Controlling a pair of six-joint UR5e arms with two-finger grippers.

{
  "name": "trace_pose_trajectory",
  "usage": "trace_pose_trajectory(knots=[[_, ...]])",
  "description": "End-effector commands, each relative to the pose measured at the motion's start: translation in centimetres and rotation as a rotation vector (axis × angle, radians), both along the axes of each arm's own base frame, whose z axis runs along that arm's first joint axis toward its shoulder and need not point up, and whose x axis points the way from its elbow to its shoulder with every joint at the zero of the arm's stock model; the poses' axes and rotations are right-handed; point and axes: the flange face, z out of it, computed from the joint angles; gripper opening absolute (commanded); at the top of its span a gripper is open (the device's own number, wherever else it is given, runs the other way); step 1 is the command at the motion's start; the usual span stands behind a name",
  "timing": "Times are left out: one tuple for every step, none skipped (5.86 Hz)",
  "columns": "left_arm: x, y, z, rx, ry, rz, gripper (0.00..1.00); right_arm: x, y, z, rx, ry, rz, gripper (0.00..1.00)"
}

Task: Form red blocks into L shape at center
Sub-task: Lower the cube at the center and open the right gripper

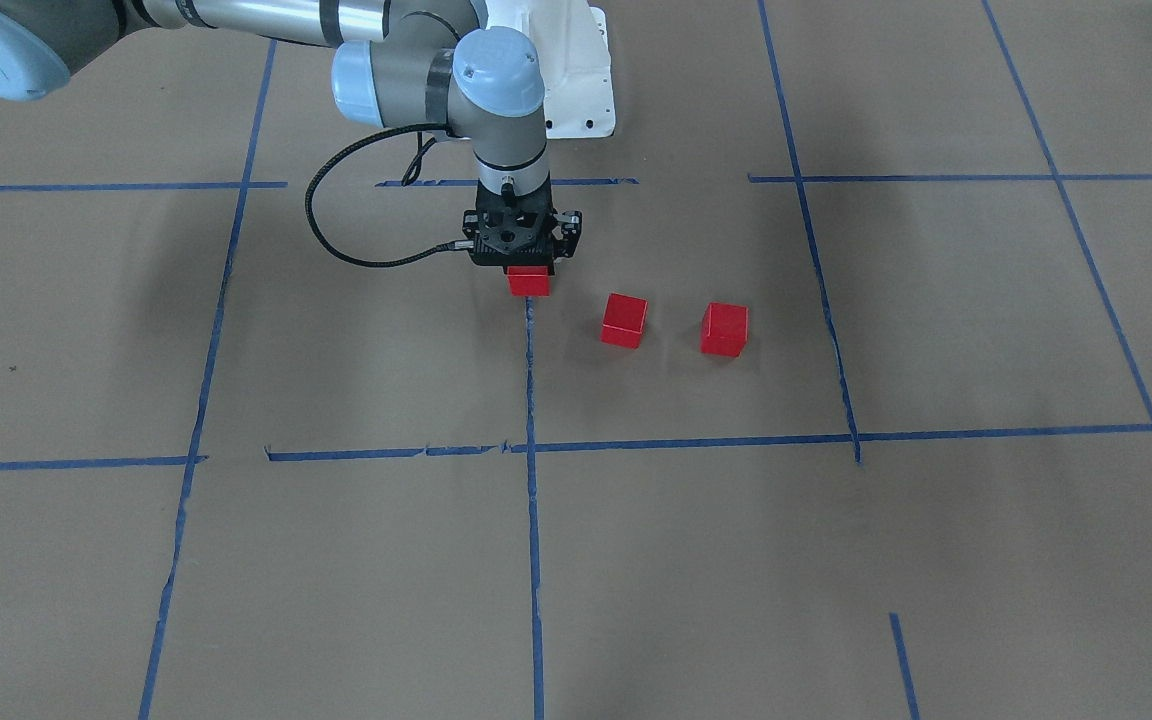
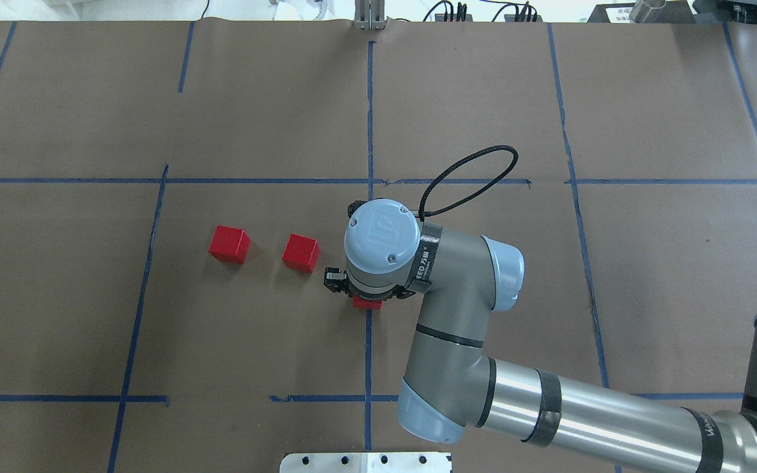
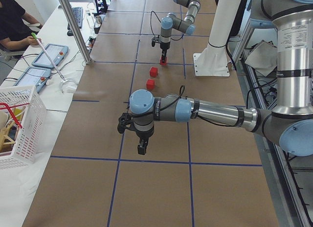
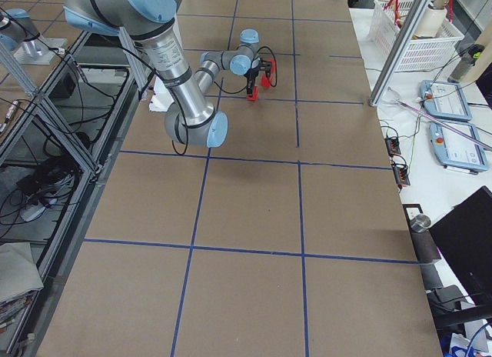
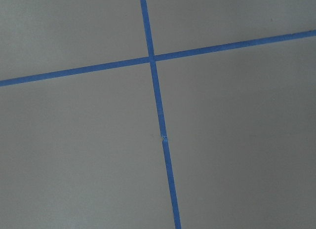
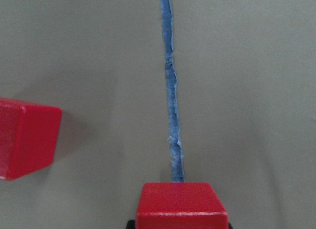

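My right gripper (image 1: 528,274) points straight down at the center, shut on a red block (image 1: 528,283) that sits partway along the long blue tape line (image 1: 532,400). Whether that block rests on the paper I cannot tell. In the right wrist view the held block (image 6: 181,205) fills the bottom edge, with the tape line (image 6: 171,91) running away from it. Two other red blocks (image 1: 624,320) (image 1: 724,329) stand apart on the brown paper beside it. My left gripper (image 3: 142,147) hangs over bare paper far from the blocks; open or shut I cannot tell.
The white robot base (image 1: 576,80) stands just behind the held block. A black cable (image 1: 336,220) loops out from the right wrist. Off the table's far side are a metal post (image 3: 73,26), a white basket (image 3: 19,124) and a seated person (image 3: 12,19).
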Motion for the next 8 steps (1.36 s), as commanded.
trace_pose_trajectory(knots=[[0.0, 0.0, 0.0, 0.0, 0.0, 0.0, 1.0, -0.2, -0.1, 0.2, -0.002, 0.005, 0.0, 0.41], [0.0, 0.0, 0.0, 0.0, 0.0, 0.0, 1.0, -0.2, -0.1, 0.3, 0.0, 0.007, -0.002, 0.73], [0.0, 0.0, 0.0, 0.0, 0.0, 0.0, 1.0, -0.3, 0.1, 0.2, 0.004, 0.006, -0.008, 0.81], [0.0, 0.0, 0.0, 0.0, 0.0, 0.0, 1.0, -0.3, 0.1, 0.2, 0.008, 0.006, -0.012, 0.87], [0.0, 0.0, 0.0, 0.0, 0.0, 0.0, 1.0, 0.0, 0.3, -0.1, 0.012, -0.001, -0.013, 0.93], [0.0, 0.0, 0.0, 0.0, 0.0, 0.0, 1.0, 1.7, 0.1, -1.9, 0.027, -0.038, -0.003, 0.99], [0.0, 0.0, 0.0, -0.001, 0.0, -0.001, 1.0, 4.8, -0.4, -3.8, 0.033, -0.058, 0.019, 0.99], [0.1, -0.2, -0.2, 0.003, 0.002, 0.002, 1.0, 8.1, -0.4, -5.9, 0.037, -0.072, 0.037, 0.99]])
